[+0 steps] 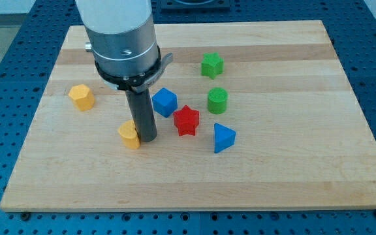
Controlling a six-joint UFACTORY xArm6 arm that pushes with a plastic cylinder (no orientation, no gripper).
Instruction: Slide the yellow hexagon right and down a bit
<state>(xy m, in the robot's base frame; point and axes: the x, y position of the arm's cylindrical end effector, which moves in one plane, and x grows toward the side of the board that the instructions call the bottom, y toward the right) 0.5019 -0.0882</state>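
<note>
The yellow hexagon point(81, 97) lies at the view's left on the wooden board point(286, 176). My tip point(148, 140) stands well to the right of it and lower, apart from it. The tip sits right against the right side of a second yellow block point(129, 135), whose shape I cannot make out. The arm's grey body hangs above the rod and hides part of the board behind it.
A blue cube point(164, 102) and a red star point(187, 120) lie just right of the rod. A blue triangle point(223, 137) is further right. A green star point(211, 65) and a green cylinder point(217, 100) lie in the upper middle.
</note>
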